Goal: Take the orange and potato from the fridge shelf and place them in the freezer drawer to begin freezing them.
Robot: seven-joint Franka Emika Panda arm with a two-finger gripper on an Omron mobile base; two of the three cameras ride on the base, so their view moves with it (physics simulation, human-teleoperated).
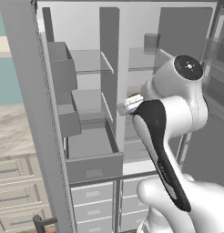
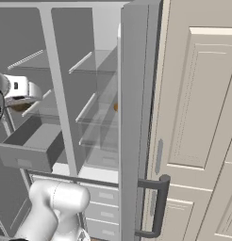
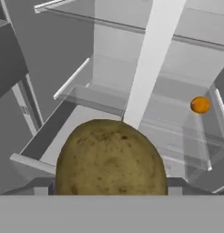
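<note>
Grey fridge interior, both doors swung wide, glass shelves stacked either side of a pale centre post, pale cabinet drawers at seven o'clock in the left base view. The freezer drawer (image 1: 93, 157) is pulled out, its floor bare as far as the pictures show, so neither piece is frozen yet! The potato (image 3: 110, 159) looms big at six o'clock in the hand view, right up against the camera, and the gripper (image 2: 21, 100) looks pinched on it, though the fingertips are hidden behind the lump, so that's a judgement. The orange (image 3: 200, 104) sits on the right-hand glass shelf at three o'clock, well apart from the hand, untouched. So: the potato is off the shelf, its drop into the drawer is left, then the whole orange trip. The arm rises, elbow bent high, forearm reaching into the fridge, hand near the post and above the drawer's level.
</note>
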